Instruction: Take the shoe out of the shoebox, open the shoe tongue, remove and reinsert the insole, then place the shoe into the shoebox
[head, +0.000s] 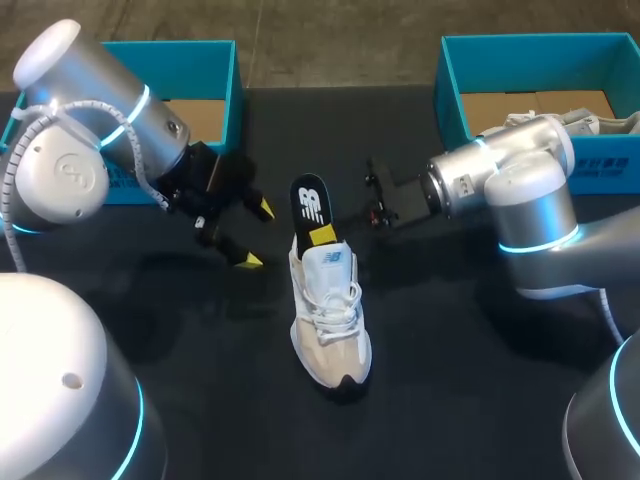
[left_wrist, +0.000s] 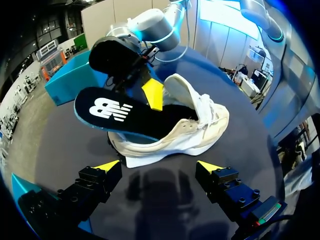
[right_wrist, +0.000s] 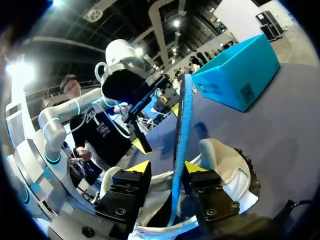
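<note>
**Layout, head view.** The shoe (head: 332, 330) lies on the table (head: 450, 400) between my two arms. Its long axis runs near to far, with the toe near and the heel far. The insole (head: 309, 203) sticks out of the shoe's opening past the heel, along the same axis, with its free end pointing far.

**Pincers.** The right gripper (head: 322, 235) comes in from the right, across that axis, and meets the insole just beyond the heel collar. It is not clamped on the insole, only standing around it. The left gripper (head: 257, 234) is spread and empty, to the left of the heel and clear of both the shoe and the insole.

**The relation that decides the move.** I judge that the insole can only travel along the shoe's axis: far to come out, near to go back in. The right arm is already at the insole. The left arm is the nearer one for steadying the shoe from its left side.

**What each view adds.**
- **Left wrist view:** the shoe appears side-on ahead of the spread gripper. This view alone shows that the insole slopes upward out of the shoe, with its front part inside the shoe and its free end lifted off the table.
- **Right wrist view:** the insole appears edge-on, running straight through the right gripper, with the left gripper beyond it.
</note>
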